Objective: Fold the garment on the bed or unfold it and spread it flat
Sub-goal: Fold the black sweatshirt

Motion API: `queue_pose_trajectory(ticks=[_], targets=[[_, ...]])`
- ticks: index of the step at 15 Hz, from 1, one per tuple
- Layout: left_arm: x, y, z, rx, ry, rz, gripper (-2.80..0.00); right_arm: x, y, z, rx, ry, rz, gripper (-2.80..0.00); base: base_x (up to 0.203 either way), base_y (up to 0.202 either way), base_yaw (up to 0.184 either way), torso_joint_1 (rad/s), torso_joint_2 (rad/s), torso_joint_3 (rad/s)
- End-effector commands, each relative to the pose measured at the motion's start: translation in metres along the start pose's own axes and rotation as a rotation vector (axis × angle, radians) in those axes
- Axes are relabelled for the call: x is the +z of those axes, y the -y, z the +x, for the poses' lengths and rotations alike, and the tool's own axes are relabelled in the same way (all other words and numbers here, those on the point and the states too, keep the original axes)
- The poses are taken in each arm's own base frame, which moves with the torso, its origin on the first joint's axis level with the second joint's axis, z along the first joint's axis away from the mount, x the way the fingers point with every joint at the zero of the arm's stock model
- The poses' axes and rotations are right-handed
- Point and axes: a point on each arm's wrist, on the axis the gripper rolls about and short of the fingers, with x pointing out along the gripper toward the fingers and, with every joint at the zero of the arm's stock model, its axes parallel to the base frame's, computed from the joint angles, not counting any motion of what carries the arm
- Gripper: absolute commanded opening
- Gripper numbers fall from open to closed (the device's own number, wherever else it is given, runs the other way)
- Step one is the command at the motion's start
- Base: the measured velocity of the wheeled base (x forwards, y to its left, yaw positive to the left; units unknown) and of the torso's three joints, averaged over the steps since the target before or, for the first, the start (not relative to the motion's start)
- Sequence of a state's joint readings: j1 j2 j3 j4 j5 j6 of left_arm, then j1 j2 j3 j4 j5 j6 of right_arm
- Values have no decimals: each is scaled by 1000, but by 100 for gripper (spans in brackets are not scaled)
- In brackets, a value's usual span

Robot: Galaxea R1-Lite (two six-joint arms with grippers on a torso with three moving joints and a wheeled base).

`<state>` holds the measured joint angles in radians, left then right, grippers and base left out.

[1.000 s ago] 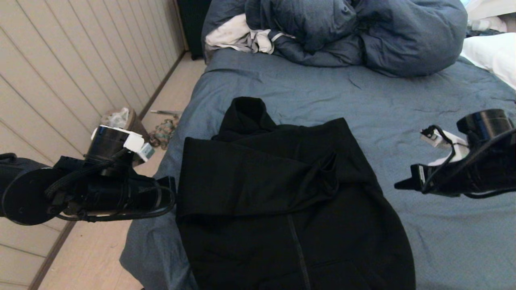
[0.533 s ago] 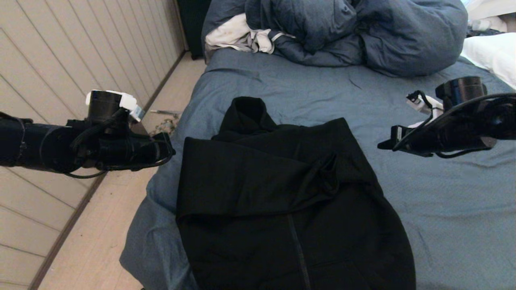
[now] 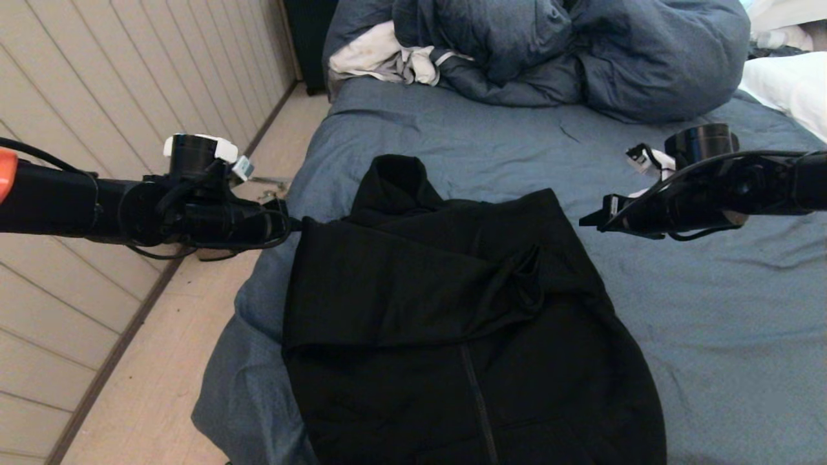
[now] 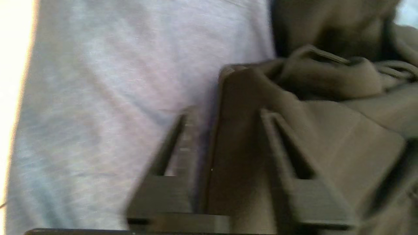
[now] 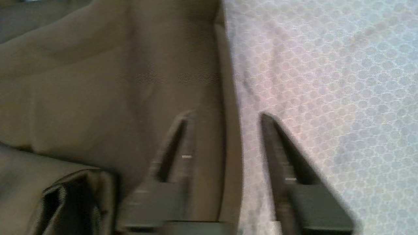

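The black hooded garment (image 3: 452,310) lies on the bed (image 3: 711,323), hood pointing away from me, a sleeve folded across its chest and the zipper running down the near half. My left gripper (image 3: 292,224) is open at the garment's far left shoulder corner; in the left wrist view the garment (image 4: 343,130) has its edge between the left gripper's (image 4: 226,112) fingers. My right gripper (image 3: 586,221) is open at the right shoulder edge. In the right wrist view the right gripper (image 5: 226,116) straddles the edge of the garment (image 5: 98,81), with the sheet (image 5: 326,81) beside it.
A puffy dark blue duvet (image 3: 568,51) is heaped at the head of the bed, with a white-grey cloth (image 3: 381,58) at its left and a white pillow (image 3: 788,84) at the right. The bed's left edge drops to a floor strip (image 3: 161,374) along a panelled wall (image 3: 97,97).
Both arms have moved forward and inward. The left gripper went from beside the garment's left side to its shoulder corner, and the right gripper closed in on the right shoulder edge. The garment has not moved.
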<state>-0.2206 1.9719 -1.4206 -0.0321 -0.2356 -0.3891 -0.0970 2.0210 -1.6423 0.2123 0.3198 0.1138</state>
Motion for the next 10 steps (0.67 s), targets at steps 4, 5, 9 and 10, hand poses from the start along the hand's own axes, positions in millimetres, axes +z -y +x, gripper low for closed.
queue_pose_trajectory(ticks=[4,5,9,10], targets=[[2,4,-10,-79,-15,-2,0,-2,-1,12,10,-17,5,0,0,0,0,0,0,0],[0,3,-11,-84,-20,-3,0,-2,-2,17,15,-18,7,0,0,0,0,0,0,0],[12,-16,-23,-44,28,-26,0,9,-2,22,21,18,37,0,0,0,0,0,0,0],[17,-21,-26,-35,44,-32,0,8,-2,22,21,16,41,0,0,0,0,0,0,0]])
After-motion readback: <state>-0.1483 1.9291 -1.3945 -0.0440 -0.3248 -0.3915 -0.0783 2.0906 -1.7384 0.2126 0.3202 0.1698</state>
